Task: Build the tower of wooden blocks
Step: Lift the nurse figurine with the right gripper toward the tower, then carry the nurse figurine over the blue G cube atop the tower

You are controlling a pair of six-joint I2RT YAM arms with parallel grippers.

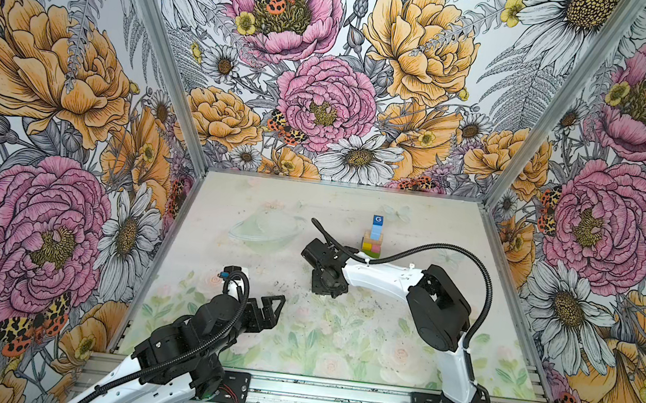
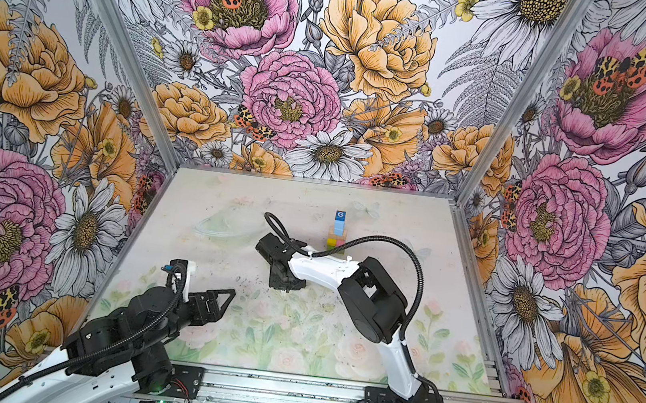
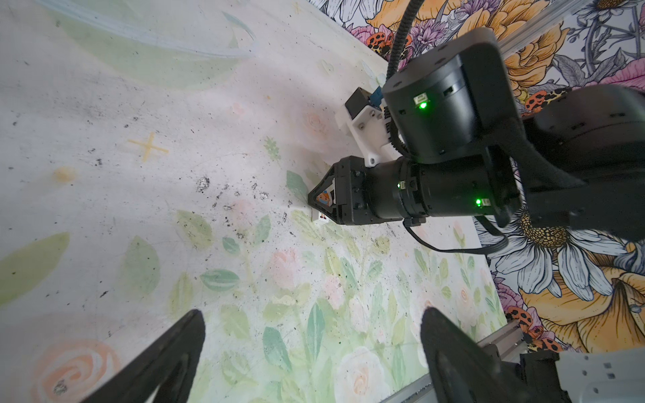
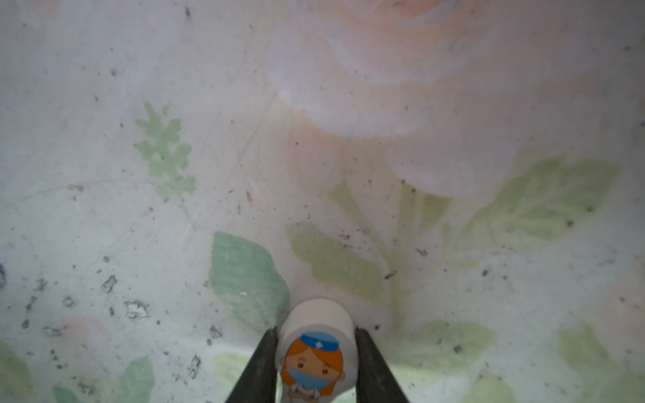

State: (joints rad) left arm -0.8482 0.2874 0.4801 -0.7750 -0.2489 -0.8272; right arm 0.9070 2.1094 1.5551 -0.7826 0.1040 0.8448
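Note:
The wood block tower (image 1: 373, 238) stands at the back of the mat in both top views: yellow, pink, green and tan bricks at the base, with light blue cubes (image 2: 338, 223) stacked above, the top one marked G. My right gripper (image 4: 316, 349) is shut on a tiny white toy figure (image 4: 314, 335) printed with a masked nurse, low at the mat's surface, in front and to the left of the tower. The left wrist view shows that grip from the side, with the figure (image 3: 321, 209) between the fingers. My left gripper (image 3: 310, 335) hangs open with nothing in it, near the left front (image 1: 276, 310).
The floral mat (image 1: 338, 338) is walled by flowered panels on three sides. A metal rail (image 1: 331, 396) with both arm bases runs along the front. The right arm's forearm (image 1: 383, 277) crosses just in front of the tower.

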